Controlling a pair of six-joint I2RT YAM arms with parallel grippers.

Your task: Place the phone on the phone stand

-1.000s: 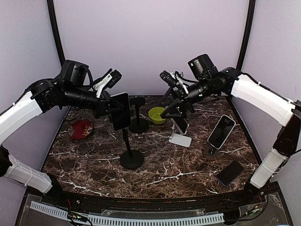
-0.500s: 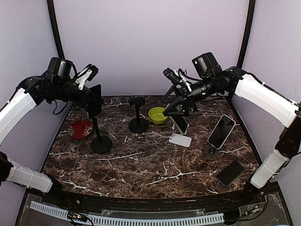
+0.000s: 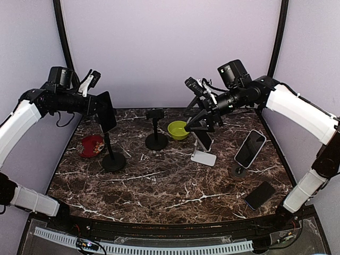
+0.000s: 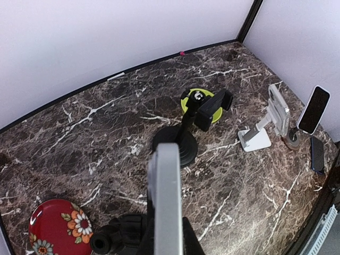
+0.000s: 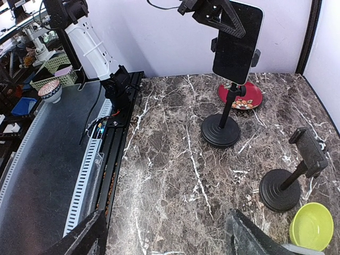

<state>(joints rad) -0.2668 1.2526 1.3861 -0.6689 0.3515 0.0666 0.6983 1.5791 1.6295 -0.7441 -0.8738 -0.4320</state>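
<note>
- My left gripper (image 5: 224,17): closed narrow on the top of the dark slab phone with a silver edge (image 5: 237,42).
- Dark slab phone: upright in the clamp of the black pole stand with a round base (image 3: 113,161), which rests near the tabletop's left edge.
- My right gripper (image 3: 197,126): jaws spread wide, holding nothing, hanging over the far middle of the tabletop.
- Red round plate with painted flowers (image 3: 91,146): at the left edge, just beside the round base.
- Second black pole stand with a small clamp (image 3: 156,139): toward the far edge.
- Yellow-green bowl (image 3: 177,129): just right of it.
- White angled stand (image 3: 204,156): below my right gripper, carrying another phone.
- Light-framed phone on a small round base (image 3: 250,149): near the right edge.
- Dark flat-lying phone (image 3: 259,195): near right corner.
</note>
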